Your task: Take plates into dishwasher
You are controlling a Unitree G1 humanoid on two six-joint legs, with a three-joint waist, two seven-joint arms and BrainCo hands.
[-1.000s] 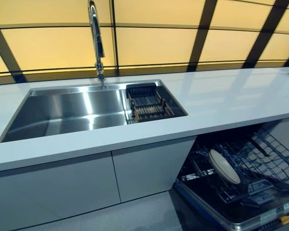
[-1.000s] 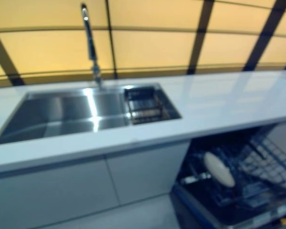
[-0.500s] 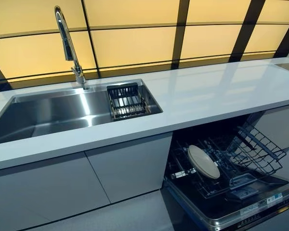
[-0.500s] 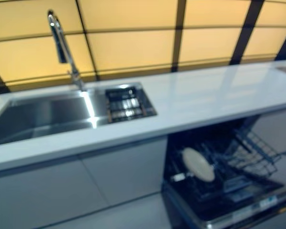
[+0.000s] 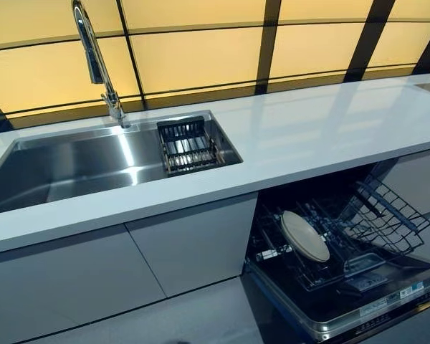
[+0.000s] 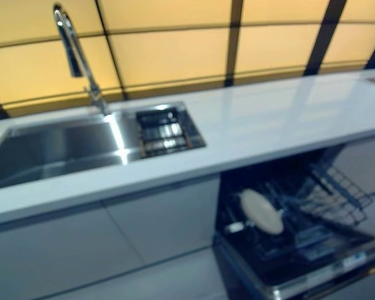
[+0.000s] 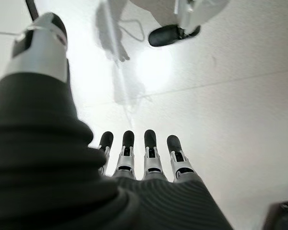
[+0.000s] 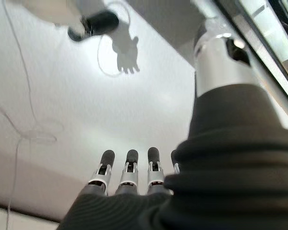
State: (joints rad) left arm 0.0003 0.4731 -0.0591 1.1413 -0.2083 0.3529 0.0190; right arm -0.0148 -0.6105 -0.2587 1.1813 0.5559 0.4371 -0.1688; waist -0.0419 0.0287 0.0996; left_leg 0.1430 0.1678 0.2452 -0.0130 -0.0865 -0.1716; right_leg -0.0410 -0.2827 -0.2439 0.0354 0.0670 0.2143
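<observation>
Left hand point(image 7: 144, 165) hangs over bare floor, fingers straight, holding nothing. Sink point(image 5: 72, 168) with a dark rack point(image 5: 188, 145) at its end: no plates visible there. Camera has swung slightly since half a second back; the things themselves unmoved. Dishwasher point(image 5: 344, 265) open, one plate point(image 5: 305, 236) standing in its lower rack, well away from both hands. Right hand point(image 8: 129, 175) likewise relaxed, empty. Likely searching for further plates.
</observation>
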